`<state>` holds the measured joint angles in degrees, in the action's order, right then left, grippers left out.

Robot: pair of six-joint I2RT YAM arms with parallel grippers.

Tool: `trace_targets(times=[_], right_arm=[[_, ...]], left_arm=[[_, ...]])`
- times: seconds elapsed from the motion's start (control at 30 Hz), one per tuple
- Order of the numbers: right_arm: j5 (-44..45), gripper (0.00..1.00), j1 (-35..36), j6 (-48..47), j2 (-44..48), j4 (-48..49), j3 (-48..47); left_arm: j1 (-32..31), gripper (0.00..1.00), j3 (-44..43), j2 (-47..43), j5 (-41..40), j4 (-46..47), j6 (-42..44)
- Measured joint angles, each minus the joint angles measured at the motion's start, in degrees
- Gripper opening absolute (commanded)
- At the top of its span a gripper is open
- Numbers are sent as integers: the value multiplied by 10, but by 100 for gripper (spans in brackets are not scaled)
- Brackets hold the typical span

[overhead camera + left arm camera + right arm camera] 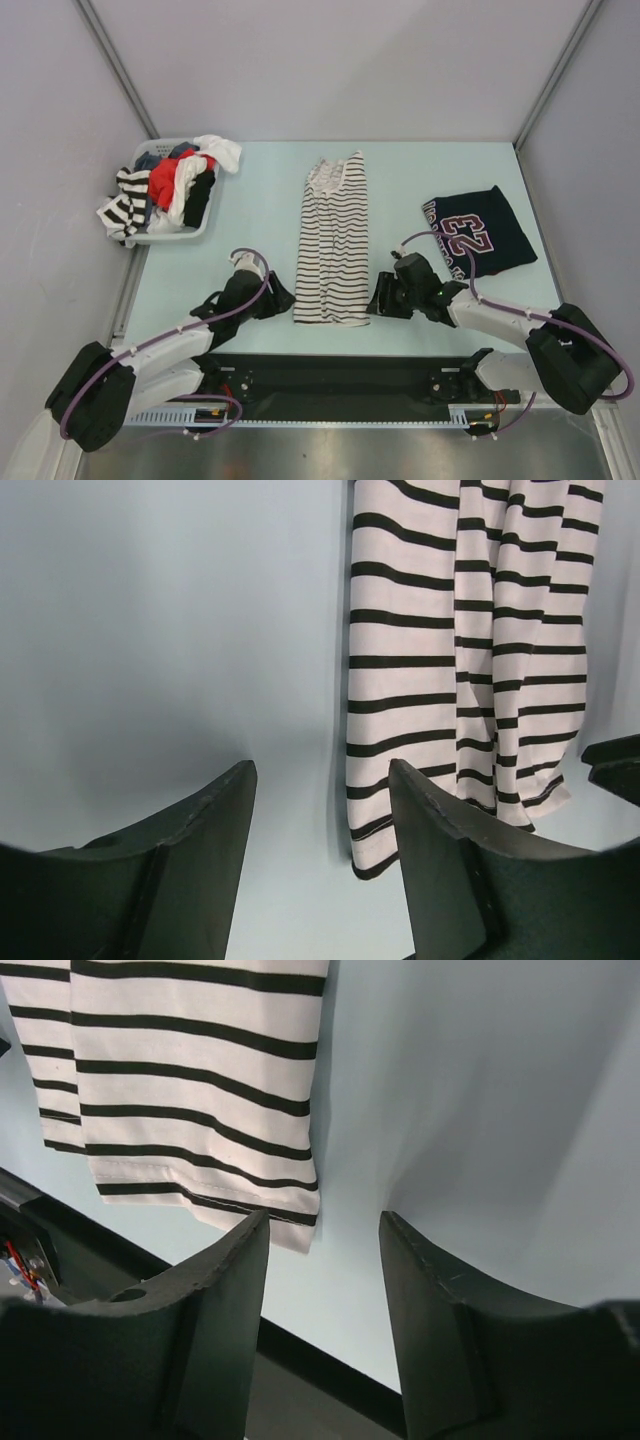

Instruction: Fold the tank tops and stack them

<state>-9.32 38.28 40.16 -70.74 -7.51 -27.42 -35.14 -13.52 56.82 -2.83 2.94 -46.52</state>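
striped tank top [332, 240] lies flat in the middle of the tabletop [260, 200], already narrowed to a long strip. its long axis runs straight away from the arm bases, hem end nearest them and straps at the far end. the left arm [200, 330] has its jaws at the hem's left corner and the right arm [480, 315] has its jaws at the hem's right corner, so the cloth sits between them, about equally near each. both pairs of jaws are spread with a hem corner partly between the fingers, pinching nothing. to the right of the striped top, a little apart, the navy jersey [480, 232] lies folded. a basket [200, 225] of mixed clothes sits off to its far left. i'd guess each arm must reach inward for its own hem corner, then carry the hem up along the strip.
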Motion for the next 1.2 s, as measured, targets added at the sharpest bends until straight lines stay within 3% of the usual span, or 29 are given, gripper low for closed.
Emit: trace_targets(times=[0.33, 0.63, 0.73, 0.77, 0.8, 0.83, 0.87, 0.93, 1.2], right_arm=[[30, 45, 67, 52, -29, 14, -10], [43, 40, 79, 68, -34, 10, -14], [46, 32, 81, 68, -33, 2, -14], [46, 29, 81, 69, -31, -2, -14], [46, 21, 82, 69, -30, -5, -14], [46, 17, 82, 70, -30, -8, -14], [46, 6, 82, 72, -30, -9, -14], [45, 0, 82, 75, -30, -10, -14], [50, 0, 96, 79, 5, -34, -13]], left_arm=[[-26, 58, 12, 5, 30, 27, -30], [-69, 51, 19, -4, 36, 14, -62], [-78, 45, 28, -16, 38, 7, -74], [-80, 39, 32, -19, 39, 5, -76], [-80, 36, 35, -21, 42, 6, -79], [-80, 28, 38, -20, 45, 7, -84], [-81, 22, 39, -18, 45, 5, -85], [-82, 1, 41, -8, 48, 11, -91], [-108, 0, 40, -20, 32, 2, -96]])
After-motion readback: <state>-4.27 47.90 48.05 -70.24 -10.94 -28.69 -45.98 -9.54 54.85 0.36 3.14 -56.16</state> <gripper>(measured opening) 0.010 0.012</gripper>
